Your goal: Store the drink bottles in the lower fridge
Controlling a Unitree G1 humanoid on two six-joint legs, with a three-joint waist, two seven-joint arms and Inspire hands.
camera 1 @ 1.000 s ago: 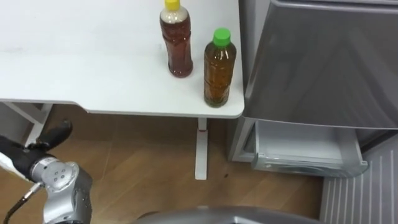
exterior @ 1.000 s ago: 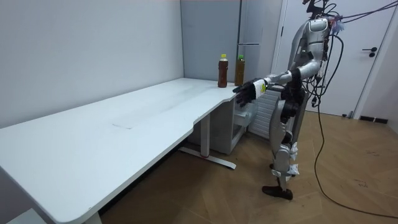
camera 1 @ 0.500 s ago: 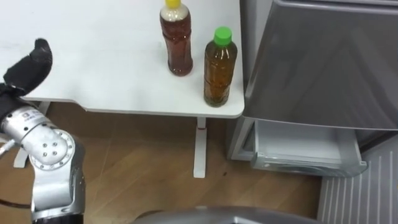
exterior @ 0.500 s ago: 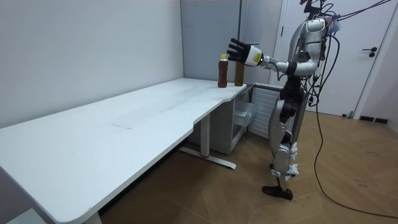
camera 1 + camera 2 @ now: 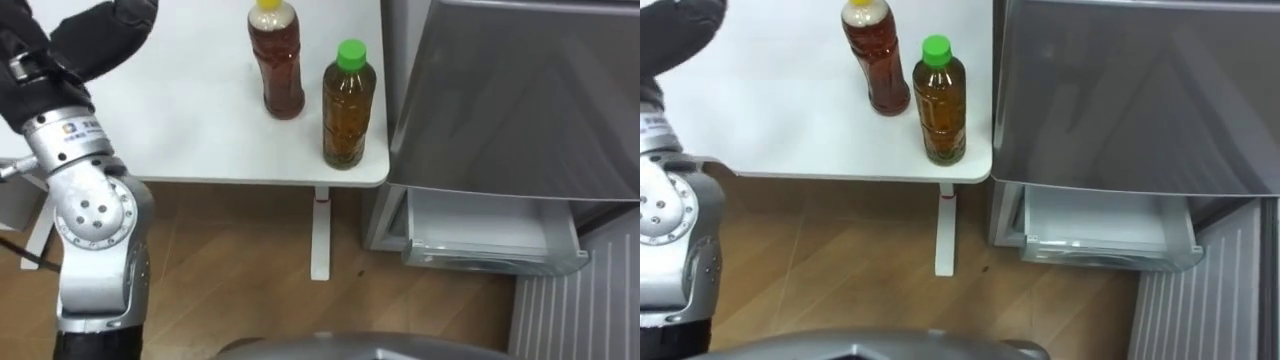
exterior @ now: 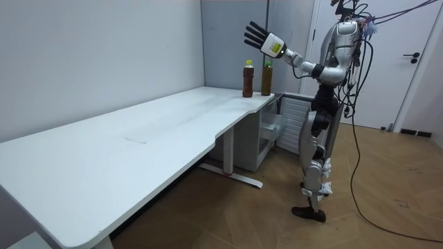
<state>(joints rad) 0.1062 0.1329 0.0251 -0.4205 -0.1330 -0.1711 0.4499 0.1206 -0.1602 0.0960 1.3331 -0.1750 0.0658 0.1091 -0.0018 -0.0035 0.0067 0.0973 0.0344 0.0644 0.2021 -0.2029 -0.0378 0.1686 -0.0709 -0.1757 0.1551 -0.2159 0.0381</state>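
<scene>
The robot stands at the end of a white desk [image 5: 180,130], beside a grey fridge [image 5: 510,100] that sits just past the desk's corner. Its left hand [image 6: 259,38] is held high in the air above the desk, well above and apart from the drinks; in the room view its fingers are spread straight and hold nothing. In the left eye view the same hand shows at the upper left, dark-gloved over a silver wrist, over the desk's near edge. The two drinks stand upright on the desk's corner nearest the fridge. The yellow-capped bottle [image 5: 277,60] holds a dark reddish-brown drink and stands further in from the desk's edge. The green-capped bottle [image 5: 346,110] holds a lighter amber drink and stands close beside it, nearer the front edge and the fridge. The two bottles are near each other, though whether they touch cannot be told. Below the fridge's large grey door, the lower drawer [image 5: 490,235] is pulled out towards the robot, its pale inside showing, with no bottle in it.
</scene>
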